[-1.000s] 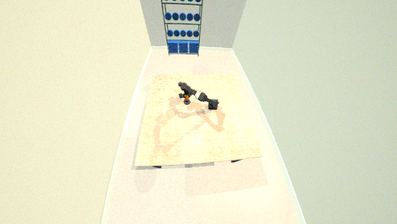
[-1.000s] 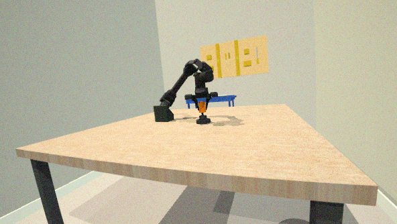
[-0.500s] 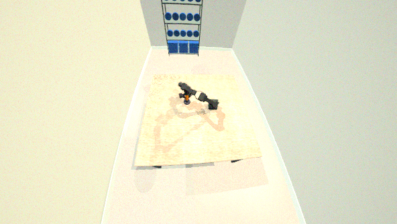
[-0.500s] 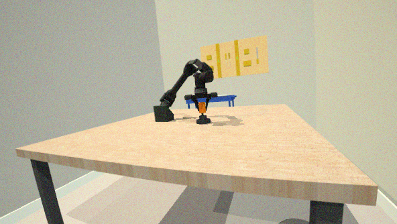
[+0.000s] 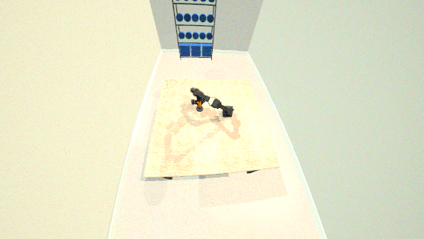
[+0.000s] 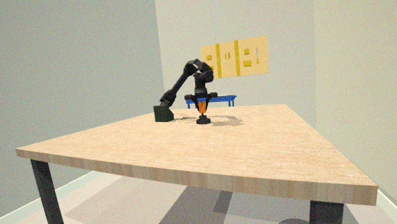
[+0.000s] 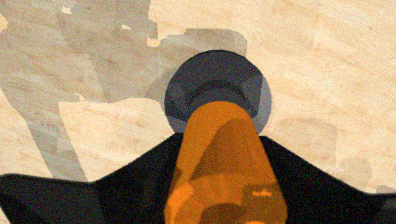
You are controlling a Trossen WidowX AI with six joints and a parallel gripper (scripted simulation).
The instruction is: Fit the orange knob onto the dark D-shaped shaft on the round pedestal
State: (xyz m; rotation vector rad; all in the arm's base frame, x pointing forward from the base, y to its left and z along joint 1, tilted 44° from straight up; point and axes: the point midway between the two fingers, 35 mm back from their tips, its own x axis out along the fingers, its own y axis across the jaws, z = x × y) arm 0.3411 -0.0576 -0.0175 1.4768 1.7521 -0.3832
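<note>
The orange knob [image 5: 200,104] [image 6: 202,107] [image 7: 220,150] is upright between the fingers of my gripper [image 6: 202,109] [image 7: 220,141], which is shut on it. The dark round pedestal [image 6: 203,121] [image 7: 217,65] stands on the table under the knob. In the exterior view a short dark neck shows between the knob's lower end and the pedestal's wide base, so the knob is above the base. In the wrist view the knob's lower end overlaps the pedestal's middle. The shaft's flat side, the knob's hole and any contact between them are hidden.
The wooden table [image 5: 215,154] [image 6: 188,144] [image 7: 340,30] bears the arm's dark base [image 5: 228,111] [image 6: 163,114], to the left of the pedestal in the exterior view. Shadows of the arm fall on the table. A blue bench [image 6: 221,99] and a shelf rack [image 5: 195,43] stand beyond it.
</note>
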